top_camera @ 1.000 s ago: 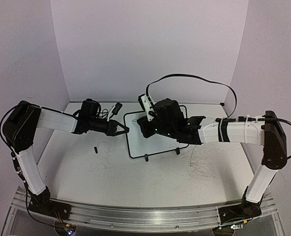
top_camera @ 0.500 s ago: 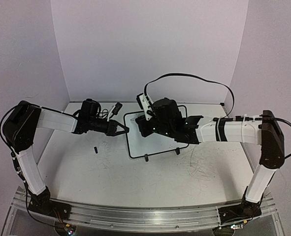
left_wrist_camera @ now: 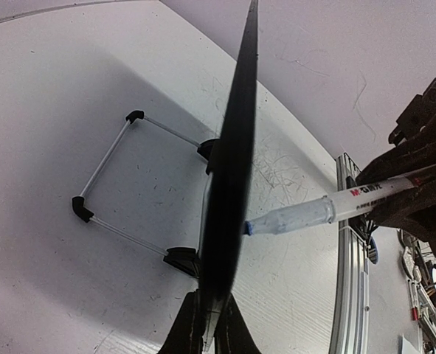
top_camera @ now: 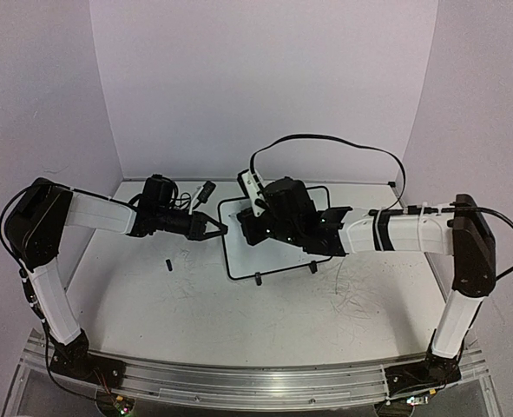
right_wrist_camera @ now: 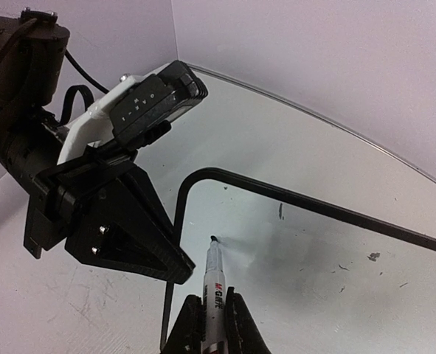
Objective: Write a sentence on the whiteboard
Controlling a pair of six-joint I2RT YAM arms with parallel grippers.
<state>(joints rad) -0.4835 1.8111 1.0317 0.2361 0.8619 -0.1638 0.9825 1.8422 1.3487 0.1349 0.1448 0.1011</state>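
Right wrist view shows your right hand pressed together on the white barrel of a marker. The marker's dark tip touches the whiteboard close to a rounded corner of its black frame. A short dark stroke sits on the white face just beyond the tip; no words can be read from it. Your left hand pinches the board's frame, one finger on each side. From that wrist the board is seen edge-on, with the marker meeting it from the right and a thin wire stand with black corners on the other side. From above, the board sits tilted at the back-middle of the bench, two black feet at its near edge, an arm reaching in from each side. A small black piece lies on the bench to the left, apart from the board.
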